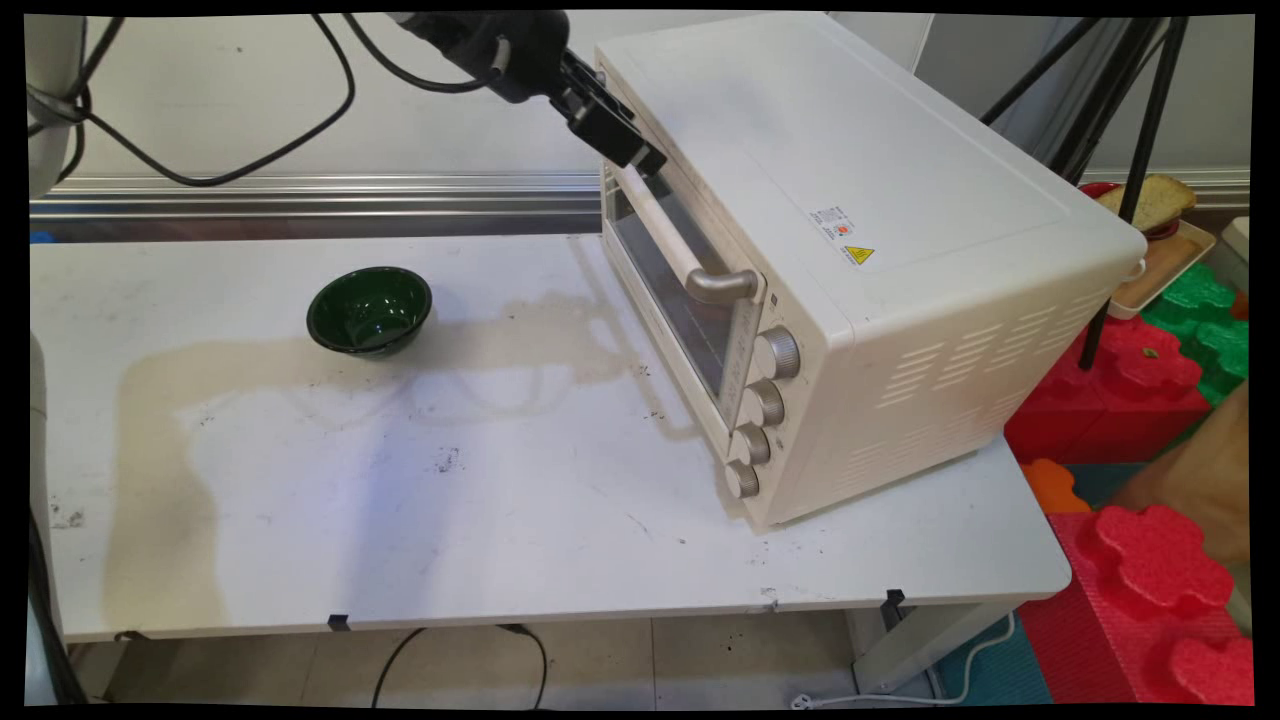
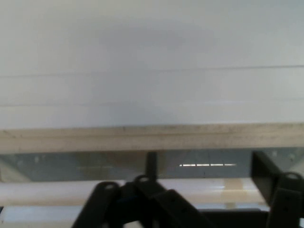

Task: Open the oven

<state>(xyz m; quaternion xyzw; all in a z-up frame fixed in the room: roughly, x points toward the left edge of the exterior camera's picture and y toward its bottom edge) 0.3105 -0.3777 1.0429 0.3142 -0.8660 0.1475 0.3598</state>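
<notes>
My black gripper (image 1: 640, 155) is at the top of the cream toaster oven (image 1: 880, 250), right at the upper edge of its closed glass door (image 1: 680, 300) and just above the far end of the pale door handle (image 1: 680, 255). The hand view looks down on the oven's flat top (image 2: 152, 61). Below it run the door's upper edge (image 2: 152, 137), the glass, and the handle (image 2: 47, 192) crossing behind the black linkage. My gripper (image 2: 204, 166) is open, with one finger (image 2: 263, 171) standing at the right. It holds nothing.
A dark green bowl (image 1: 369, 311) sits on the white table (image 1: 400, 500), left of the oven. Four knobs (image 1: 762, 410) line the oven's front right. Tripod legs (image 1: 1120, 150), red and green foam blocks (image 1: 1150, 370) and a tray with bread (image 1: 1160, 200) lie off the table's right.
</notes>
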